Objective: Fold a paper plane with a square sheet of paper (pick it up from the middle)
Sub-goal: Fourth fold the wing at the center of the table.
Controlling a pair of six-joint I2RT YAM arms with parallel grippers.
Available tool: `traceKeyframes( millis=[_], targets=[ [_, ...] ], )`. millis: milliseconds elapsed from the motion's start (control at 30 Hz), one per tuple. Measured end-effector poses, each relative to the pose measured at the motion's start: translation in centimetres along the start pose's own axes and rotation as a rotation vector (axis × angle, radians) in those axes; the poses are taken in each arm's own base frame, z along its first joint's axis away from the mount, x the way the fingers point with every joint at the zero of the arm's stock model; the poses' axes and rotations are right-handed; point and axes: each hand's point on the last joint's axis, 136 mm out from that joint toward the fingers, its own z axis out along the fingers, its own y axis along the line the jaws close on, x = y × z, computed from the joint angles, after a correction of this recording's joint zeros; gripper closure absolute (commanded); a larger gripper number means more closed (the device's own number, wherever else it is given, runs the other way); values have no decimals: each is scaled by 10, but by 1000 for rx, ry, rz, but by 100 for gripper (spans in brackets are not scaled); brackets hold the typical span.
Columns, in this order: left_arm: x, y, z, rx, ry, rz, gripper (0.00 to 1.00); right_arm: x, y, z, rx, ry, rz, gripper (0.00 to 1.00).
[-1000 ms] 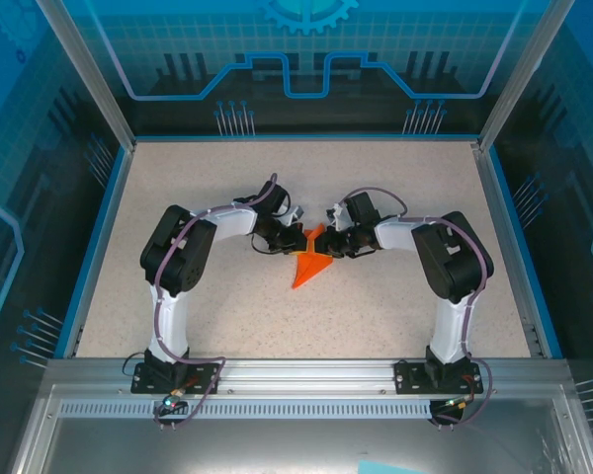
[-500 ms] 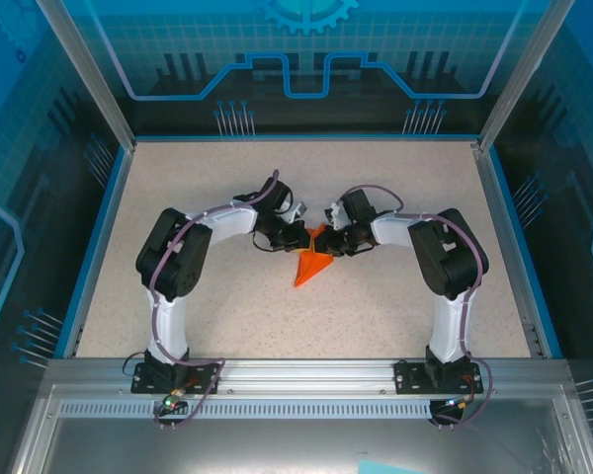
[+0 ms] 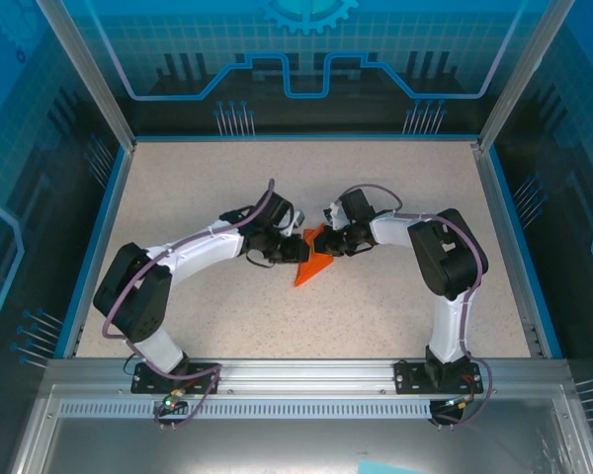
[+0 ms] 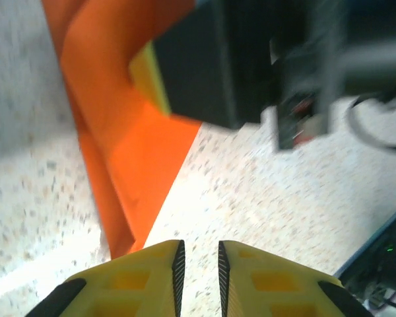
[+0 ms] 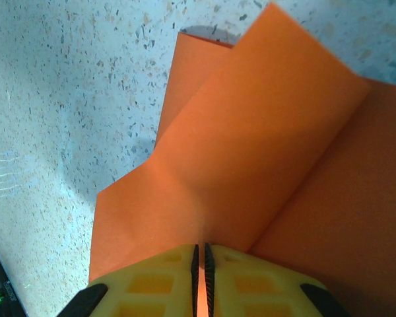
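My right jaws are clamped on the paper plane (image 3: pixel 314 263) in the middle of the table (image 3: pixel 376 316); my left jaws stand slightly parted, empty, beside it. Folding looks done; next needs a mid-body grasp

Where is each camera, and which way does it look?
Top: high behind the bases, looking down at the table; left arm and right arm show.
Left wrist: on the left arm, looking past the left gripper at the plane.
Right wrist: on the right arm, looking past the right gripper, shut on the plane.
Shared: both wrists see the plane.
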Motion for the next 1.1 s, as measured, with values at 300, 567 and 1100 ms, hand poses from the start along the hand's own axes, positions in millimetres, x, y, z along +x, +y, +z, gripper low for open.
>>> traceKeyframes(
  millis=[300,567,1100],
  targets=[
    [26,20,23,-44,41,-65,76,0,0,0,-2,-1,-1,86],
    [23,25,40,-48,47,-66,77,1,0,0,-6,-7,-6,86],
    [14,36,40,-127,24,-56,77,1,0,0,-12,-14,-14,86]
  ],
)
